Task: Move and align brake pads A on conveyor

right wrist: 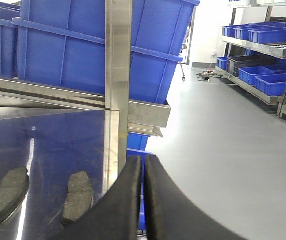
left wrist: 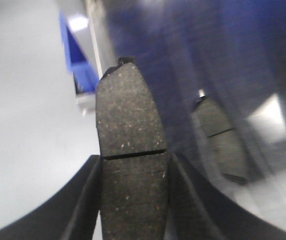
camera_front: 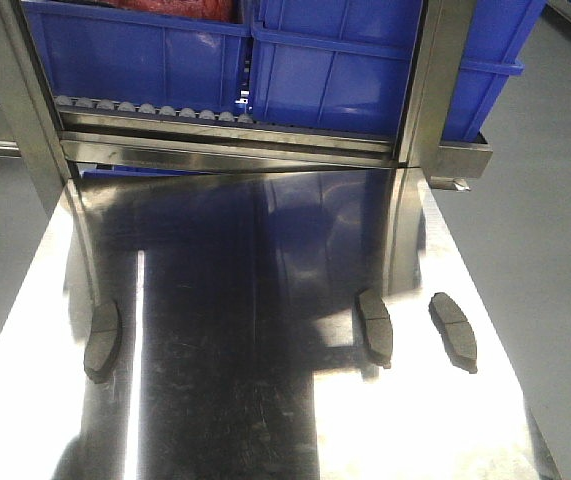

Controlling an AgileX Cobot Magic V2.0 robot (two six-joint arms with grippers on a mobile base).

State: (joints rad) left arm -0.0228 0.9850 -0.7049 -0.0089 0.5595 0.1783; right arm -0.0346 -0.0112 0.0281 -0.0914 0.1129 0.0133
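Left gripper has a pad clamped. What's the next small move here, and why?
Probably carry it on to the conveyor. The left gripper is shut on a brake pad at its groove, seemingly off the steel table's left edge. Three other pads lie on the table; the right gripper is shut, empty.

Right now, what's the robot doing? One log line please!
left gripper: shut on dark grey grooved brake pad | right gripper: shut, empty | three more pads: lying on shiny steel table
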